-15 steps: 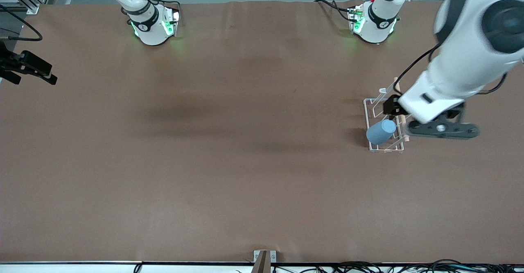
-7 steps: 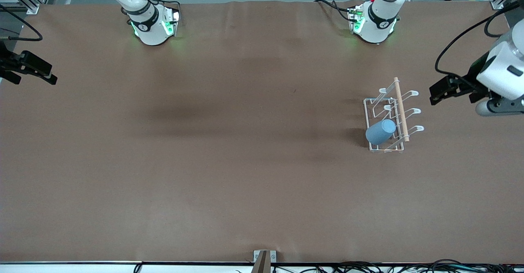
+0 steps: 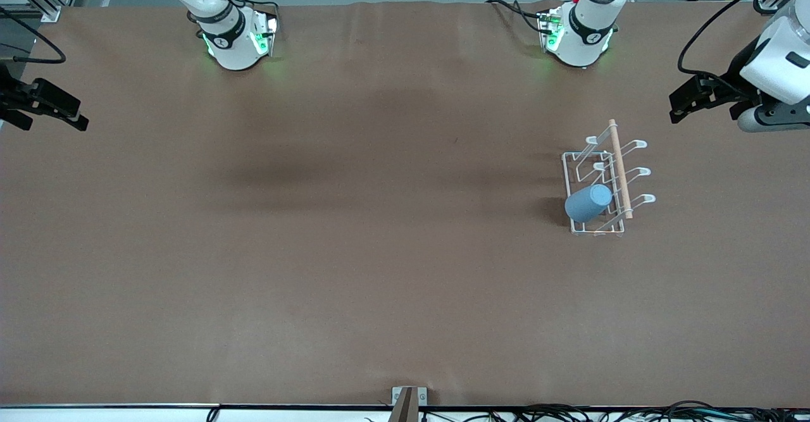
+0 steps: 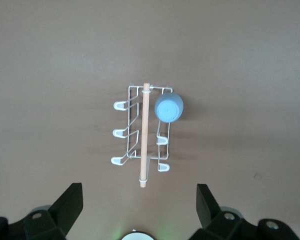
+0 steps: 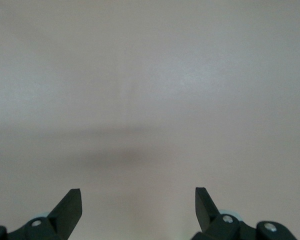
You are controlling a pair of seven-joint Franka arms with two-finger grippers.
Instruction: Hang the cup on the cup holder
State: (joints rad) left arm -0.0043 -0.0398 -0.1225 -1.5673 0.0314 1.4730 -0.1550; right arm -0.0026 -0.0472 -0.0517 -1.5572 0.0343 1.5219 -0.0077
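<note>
Change from half a second ago: left gripper (image 3: 756, 115) has lifted and drawn back toward its base end of the table, now higher in the front view, over bare table at the left arm's end, well apart from the cup holder (image 3: 604, 185). One second ago it was right over the rack. Cup (image 3: 588, 203) and rack have not moved between these frames.

Cup: light blue, hung tilted on a prong of the cup holder, at the rack's end nearer the front camera, roughly 7 o'clock from the rack's middle in the front view. Left wrist view confirms the cup (image 4: 168, 107) seated on one corner prong of the rack (image 4: 142, 132), beside the wooden rod (image 4: 144, 135).

Left gripper (image 4: 140, 207): fingers spread wide, nothing between them. Right gripper (image 5: 138, 207): fingers likewise spread wide, empty; arm waiting over bare table at the right arm's end, only dark hardware at the front view's edge.

Surface: table (image 3: 354, 251) covered in plain brown sheet, faint soft shadows mid-table. Green lights glow on both arm bases at 12 o'clock. Cables run along the 6 o'clock edge. Grey floor above the table's top edge.

Writing: none readable.
</note>
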